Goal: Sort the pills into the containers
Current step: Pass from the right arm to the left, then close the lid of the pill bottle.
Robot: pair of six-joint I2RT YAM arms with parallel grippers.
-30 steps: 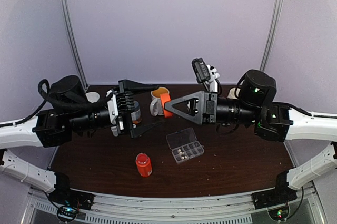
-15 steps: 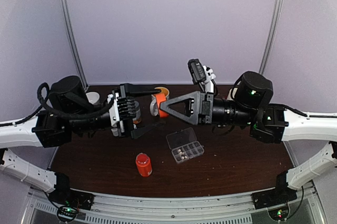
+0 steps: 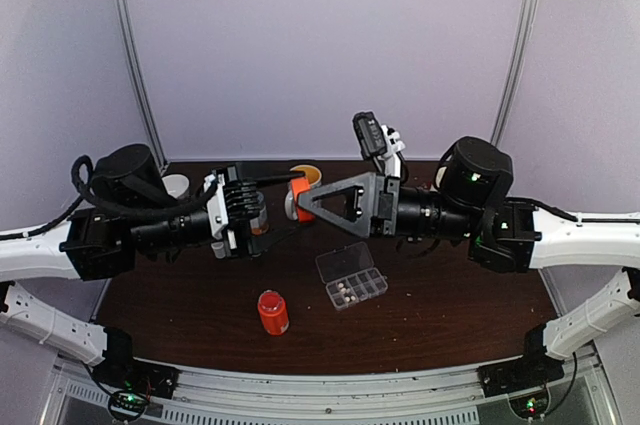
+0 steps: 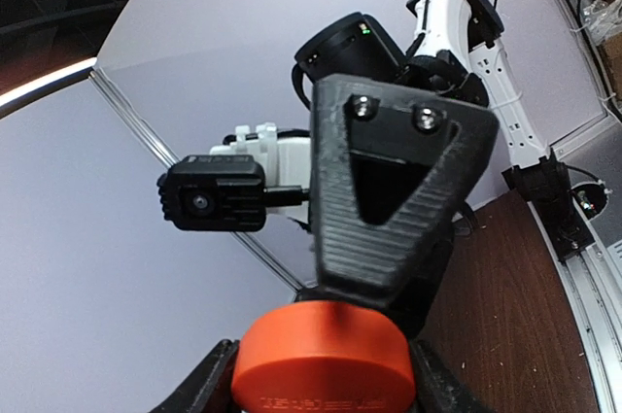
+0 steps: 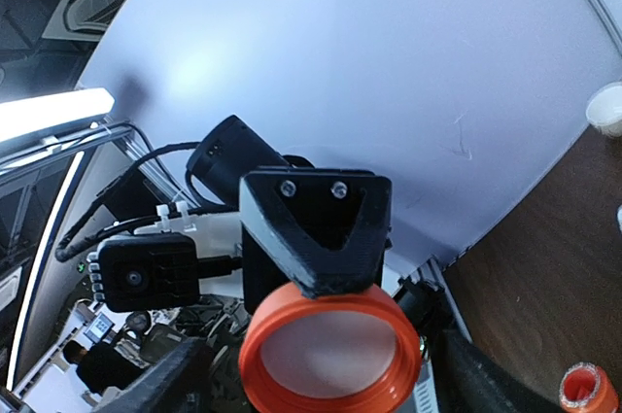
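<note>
An orange cap [image 3: 298, 197] held in mid-air

Top: the pill box [image 3: 351, 276] is lying on the table [image 3: 200, 305], with pills [image 3: 345, 292] in its near compartments [image 3: 368, 286]. Left wrist: the left gripper [image 4: 316, 379] is clamping the cap's solid end. Right wrist: the right gripper [image 5: 330, 374] is gaping around its open mouth.

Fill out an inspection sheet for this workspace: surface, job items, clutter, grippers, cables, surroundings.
Surface: dark brown table.
Job's things: clear pill box near the centre, with a few pills in its near compartments.
Clutter: red bottle; amber bottle; white bottle; orange cap held up between the arms.
Grippers: left gripper looks closed on the cap; right gripper has fingers on either side of it, grip unclear.
Cables: black looped hose on the left arm.
Surroundings: pale walls, metal posts.
</note>
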